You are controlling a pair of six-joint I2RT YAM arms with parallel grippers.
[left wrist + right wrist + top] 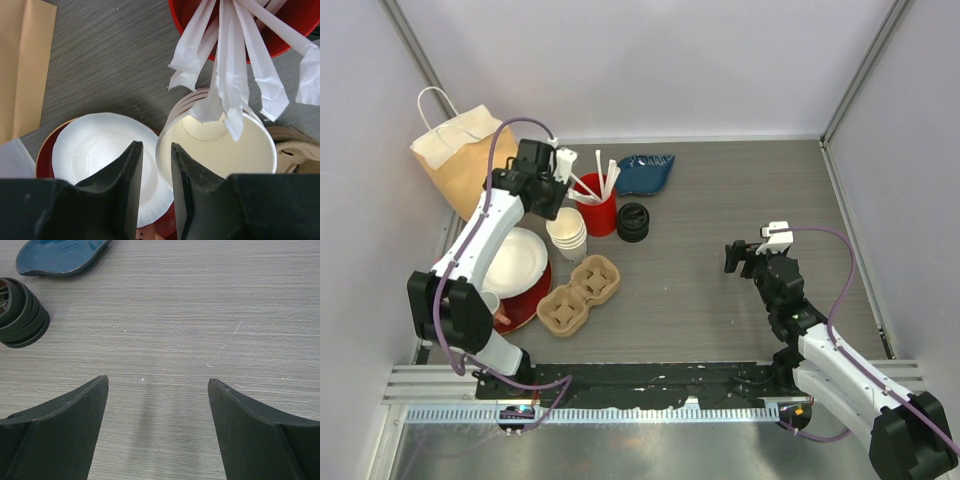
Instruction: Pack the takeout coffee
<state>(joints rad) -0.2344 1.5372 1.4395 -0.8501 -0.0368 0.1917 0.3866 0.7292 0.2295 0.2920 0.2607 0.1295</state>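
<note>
Two arms over the table [720, 200]. The right gripper [158, 385] hangs wide open, holding nothing. The left gripper [152, 150] is barely parted, straddling the rim of the stacked cream cups [220, 145], which sit touching the red cup [600, 215], with the black lids [633, 222] just beyond.

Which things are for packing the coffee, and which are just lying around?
For the job: paper cups, black lids; probably also the cardboard cup carrier and the brown paper bag.

Just lying about: red cup of white sticks, blue dish, white plates.
</note>
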